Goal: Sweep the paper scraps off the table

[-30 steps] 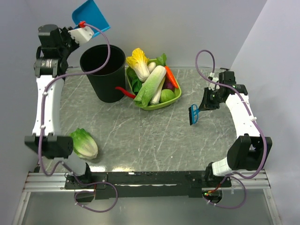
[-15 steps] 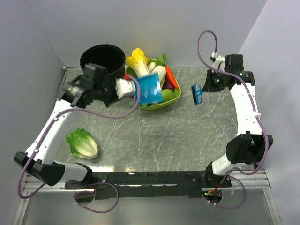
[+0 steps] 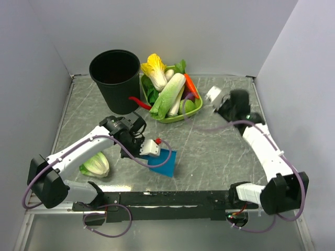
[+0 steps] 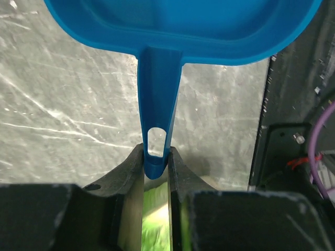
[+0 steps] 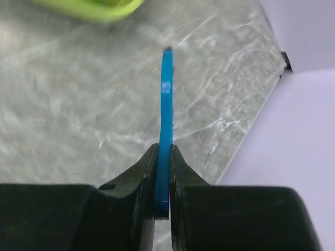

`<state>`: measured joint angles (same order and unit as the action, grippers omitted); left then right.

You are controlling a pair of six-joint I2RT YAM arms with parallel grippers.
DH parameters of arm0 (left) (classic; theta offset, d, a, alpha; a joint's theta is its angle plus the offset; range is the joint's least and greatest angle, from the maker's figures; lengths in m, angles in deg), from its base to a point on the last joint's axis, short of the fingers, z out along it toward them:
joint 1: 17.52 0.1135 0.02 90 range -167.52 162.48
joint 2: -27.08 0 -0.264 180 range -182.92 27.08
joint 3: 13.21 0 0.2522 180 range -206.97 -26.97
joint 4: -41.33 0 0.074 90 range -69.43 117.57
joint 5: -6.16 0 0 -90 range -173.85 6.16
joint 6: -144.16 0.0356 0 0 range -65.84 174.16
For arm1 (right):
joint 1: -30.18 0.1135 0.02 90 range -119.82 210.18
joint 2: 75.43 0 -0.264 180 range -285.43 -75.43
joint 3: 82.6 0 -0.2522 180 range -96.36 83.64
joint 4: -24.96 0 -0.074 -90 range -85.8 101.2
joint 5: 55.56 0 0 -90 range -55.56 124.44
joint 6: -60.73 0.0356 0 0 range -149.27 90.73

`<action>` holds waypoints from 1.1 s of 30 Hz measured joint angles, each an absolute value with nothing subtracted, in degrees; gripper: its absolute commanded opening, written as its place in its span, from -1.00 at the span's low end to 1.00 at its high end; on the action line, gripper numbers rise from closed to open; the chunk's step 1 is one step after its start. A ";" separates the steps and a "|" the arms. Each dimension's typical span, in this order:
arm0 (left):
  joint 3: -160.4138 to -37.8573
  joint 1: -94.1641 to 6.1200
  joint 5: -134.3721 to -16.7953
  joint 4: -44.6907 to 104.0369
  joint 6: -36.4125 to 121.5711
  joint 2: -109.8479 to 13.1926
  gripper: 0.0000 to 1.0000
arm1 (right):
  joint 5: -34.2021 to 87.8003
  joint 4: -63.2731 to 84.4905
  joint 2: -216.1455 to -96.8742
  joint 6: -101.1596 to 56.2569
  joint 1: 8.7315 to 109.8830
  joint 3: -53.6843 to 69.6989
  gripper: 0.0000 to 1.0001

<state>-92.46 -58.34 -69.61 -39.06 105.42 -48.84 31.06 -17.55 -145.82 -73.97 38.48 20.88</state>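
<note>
No paper scraps show in any view. My left gripper [image 3: 156, 152] is shut on the handle [image 4: 156, 151] of a blue dustpan [image 3: 163, 162], which lies low over the near middle of the grey-green veined table [image 3: 209, 151]. In the left wrist view the pan [image 4: 183, 26] fills the top. My right gripper [image 3: 221, 102] is blurred by motion at the back right, beside the green basket. In the right wrist view it is shut on a thin blue brush handle [image 5: 166, 115], seen edge-on above the table [image 5: 78, 104]. The brush head is hidden.
A black bin [image 3: 115, 78] stands at the back left. A green basket [image 3: 175, 116] holds cabbage, a white radish and an orange carrot [image 3: 191, 86]. A glossy red chili [image 3: 139, 102] lies between bin and basket. A lettuce head [image 3: 95, 164] lies near the left front edge.
My left arm swung the dustpan from above the bin, past the basket, down to the near middle of the table. My right arm moved the brush slightly back and turned it.
</note>
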 measured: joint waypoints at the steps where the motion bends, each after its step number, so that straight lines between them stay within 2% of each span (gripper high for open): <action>1: -91.06 -58.41 -69.98 -37.92 105.03 -48.84 -0.98 | 32.64 -15.82 -144.22 -76.73 40.18 25.05 -1.00; 4: -88.07 -58.49 -71.11 -34.08 103.94 -48.82 -0.98 | 36.68 -11.84 -141.89 -82.41 42.72 33.95 -1.00; 9: -83.52 -58.49 -73.87 -28.22 102.58 -48.91 -0.70 | 42.36 -5.61 -141.54 -87.55 44.29 45.18 -0.99; 13: -80.88 -58.54 -74.96 -25.18 101.27 -49.65 -0.54 | 43.72 -5.53 -141.05 -88.77 45.47 49.32 -0.76; 14: -80.42 -58.56 -75.16 -24.61 101.01 -49.87 -0.51 | 43.72 -6.01 -140.64 -88.77 45.86 49.36 -0.69; 15: -79.96 -58.56 -75.27 -24.11 100.79 -50.02 -0.46 | 43.59 -6.47 -140.22 -88.71 46.12 49.36 -0.47; 17: -79.24 -58.60 -75.75 -23.19 99.81 -50.02 -0.33 | 42.17 -9.05 -138.69 -88.20 47.00 49.34 -0.25; 19: -79.19 -58.58 -76.14 -22.54 99.28 -50.02 -0.18 | 40.22 -13.16 -137.95 -87.85 47.50 48.99 -0.14; 21: -79.19 -58.58 -76.75 -21.75 98.36 -50.00 -0.10 | 37.58 -18.97 -137.82 -87.55 47.85 48.20 0.08; 22: -79.19 -58.58 -77.01 -21.36 98.04 -50.00 0.05 | 36.13 -22.88 -137.97 -87.46 47.96 47.24 0.19; 25: -79.28 -58.30 -77.32 -20.79 97.10 -50.00 0.49 | 30.49 -34.86 -138.89 -87.26 48.05 42.52 0.67; 26: -79.43 -58.14 -77.26 -20.81 96.62 -50.00 0.53 | 28.42 -38.84 -139.31 -87.22 48.05 40.14 0.95; 30: -82.41 -56.94 -76.95 -21.31 95.15 -49.96 0.95 | 20.72 -49.13 -139.39 -84.77 48.05 30.74 0.99; 33: -85.25 -55.74 -75.88 -21.36 93.82 -49.39 0.98 | 16.90 -51.78 -138.65 -80.62 48.05 25.86 0.99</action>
<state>-85.25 -55.74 -75.88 -21.36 93.82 -49.39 16.90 -51.78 -138.65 -80.62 48.05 25.86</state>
